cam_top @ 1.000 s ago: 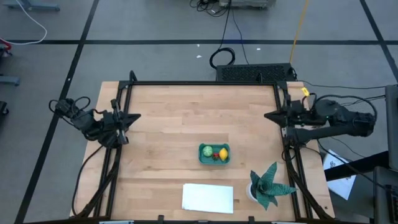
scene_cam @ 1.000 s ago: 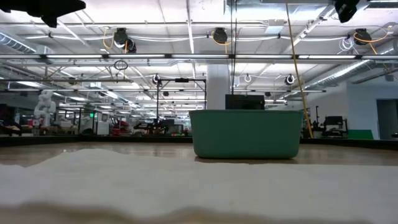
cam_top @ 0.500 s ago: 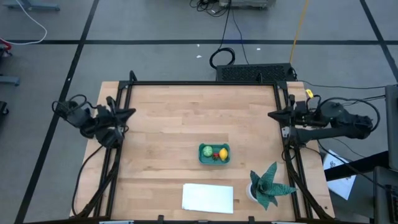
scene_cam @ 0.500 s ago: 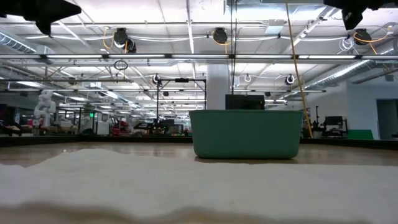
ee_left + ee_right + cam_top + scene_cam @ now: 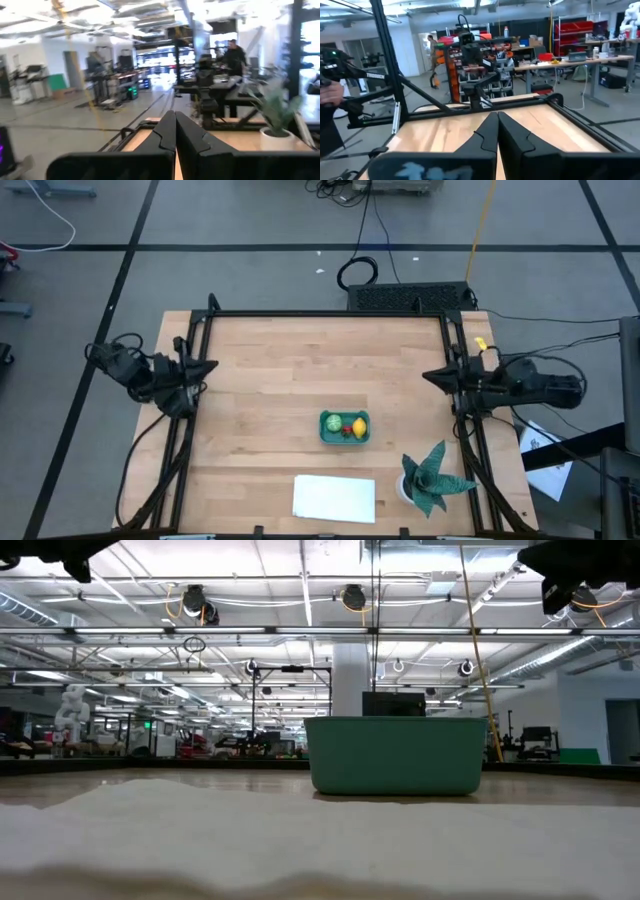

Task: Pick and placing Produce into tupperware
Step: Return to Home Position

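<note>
Over the last second the left arm has drawn back toward its side rail. The left gripper (image 5: 209, 366) has slid a little toward the left edge of the light wooden table (image 5: 280, 370). The right gripper (image 5: 429, 376) has shifted slightly along the right rail while its arm folded in closer. Each hangs over its own side of the table, well apart from everything lying on it. In the left wrist view the dark fingers (image 5: 165, 132) press tip to tip with nothing between them, and the right wrist view shows the same on that arm.

The small teal rectangular plastic tub with rounded corners (image 5: 344, 440) stands on the table between the two arms. Inside it lie the round light-green piece (image 5: 332, 423) at the left end, the smaller red piece (image 5: 347, 431) in the middle and the yellow lemon-like piece (image 5: 358, 426) at the right end.

A flat white rectangular sheet (image 5: 334, 498) lies near the tub, apart from it. A green spiky-leaved plant (image 5: 432, 475) stands to the sheet's right.
</note>
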